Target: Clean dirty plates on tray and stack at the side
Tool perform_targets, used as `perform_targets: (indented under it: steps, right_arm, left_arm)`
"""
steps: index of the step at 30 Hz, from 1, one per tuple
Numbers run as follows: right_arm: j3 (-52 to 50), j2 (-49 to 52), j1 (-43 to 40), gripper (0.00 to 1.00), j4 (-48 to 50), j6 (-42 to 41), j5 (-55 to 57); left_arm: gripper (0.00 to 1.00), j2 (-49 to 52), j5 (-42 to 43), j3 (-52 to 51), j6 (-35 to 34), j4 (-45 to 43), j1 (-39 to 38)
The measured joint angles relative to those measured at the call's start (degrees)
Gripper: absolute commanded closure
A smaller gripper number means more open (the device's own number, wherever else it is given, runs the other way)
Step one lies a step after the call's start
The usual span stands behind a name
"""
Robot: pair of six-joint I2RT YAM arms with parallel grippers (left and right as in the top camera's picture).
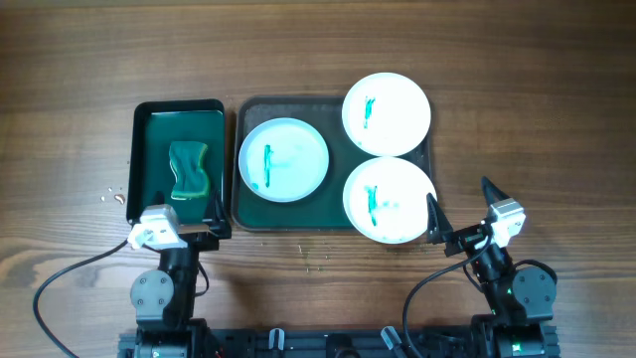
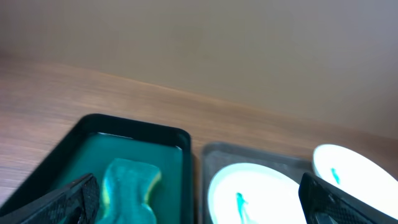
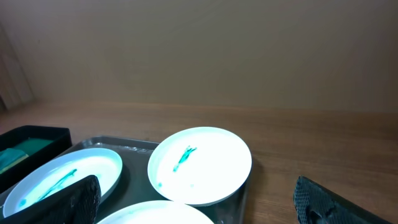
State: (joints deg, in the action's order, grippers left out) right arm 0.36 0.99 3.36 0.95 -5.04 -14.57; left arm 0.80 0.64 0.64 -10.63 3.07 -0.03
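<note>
Nothing is judged done yet: the three plates [image 1: 283, 159] are seen teal-smeared on the tray [image 1: 318, 211] at centre frame, none stacked aside; the sponge [image 1: 188, 169] is left in the small tray [image 1: 136, 149] at left; the left gripper [image 2: 204, 200] and right gripper [image 1: 458, 194] are held wide open, empty.

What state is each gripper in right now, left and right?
left two-finger gripper: open, fingers wide apart, holding nothing.
right two-finger gripper: open, fingers wide apart, holding nothing.
</note>
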Motion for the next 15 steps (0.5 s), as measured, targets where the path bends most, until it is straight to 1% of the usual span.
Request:
perform_targets:
  steps: [3,8,10,12,15]
  right_arm:
    - [0.0,0.0,0.0,0.0,0.2,-0.28,-0.02]
    - [0.0,0.0,0.0,0.0,5.44,-2.51,-0.04]
    - [0.04,0.0,0.0,0.0,5.77,-2.84,-0.09]
    - [0.15,0.02,0.0,0.0,5.64,-3.04,-0.61]
    - [1.79,0.83,0.0,0.0,5.51,-4.76,-2.95]
  left_arm:
    - [0.0,0.0,3.41,0.0,0.0,0.52,0.0]
    - [0.0,0.0,7.52,0.07,-0.66,0.39,0.0]
    - [0.0,0.09,8.83,0.37,-1.05,0.72,0.0]
    - [0.0,0.68,10.03,1.33,-1.18,1.38,0.0]
    - [0.0,3.89,11.61,5.53,-1.46,3.41,0.0]
